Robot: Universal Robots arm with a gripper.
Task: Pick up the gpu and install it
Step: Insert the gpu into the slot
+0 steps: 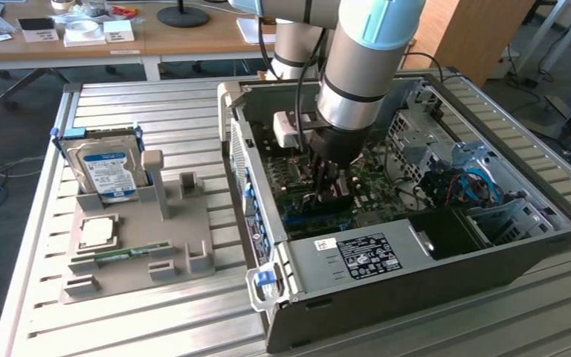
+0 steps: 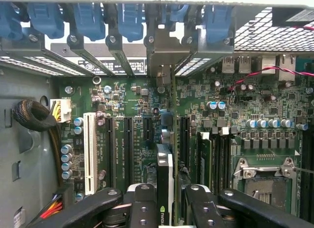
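Wrist view shows the gpu (image 2: 164, 188) edge-on, a thin dark card with a small logo near its lower end, clamped between the gripper (image 2: 165, 208) fingers (image 2: 142, 208), which are closed on its two faces. The card hangs over the green motherboard (image 2: 137, 120), its edge running in line with the black expansion slots (image 2: 128, 139) just beside the white PCI slot (image 2: 89, 154), and its metal bracket end (image 2: 164, 73) reaches up toward the row of blue slot latches (image 2: 127, 19) at the rear of the case. Whether the connector edge already touches a slot cannot be told. Judging by this, the pick-up is done and the install step is in hand: the card is being lined up over its slot. Seating it would call for keeping the card square to the board, the bracket meeting the open rear bay, and a straight press without side load, since the neighbouring capacitors (image 2: 66, 161) and RAM slots (image 2: 216, 154) sit close. In the exterior view the arm (image 1: 365, 67) comes down nearly vertically into the open computer case (image 1: 404, 245), wrist pointing straight at the board, with the gripper (image 1: 330, 186) deep between the case walls. Outside the case, on the exterior view's left, a grey fixture tray (image 1: 142, 245) holds a blue-labelled hard drive (image 1: 107, 167) upright and a CPU (image 1: 97, 232) lying flat.
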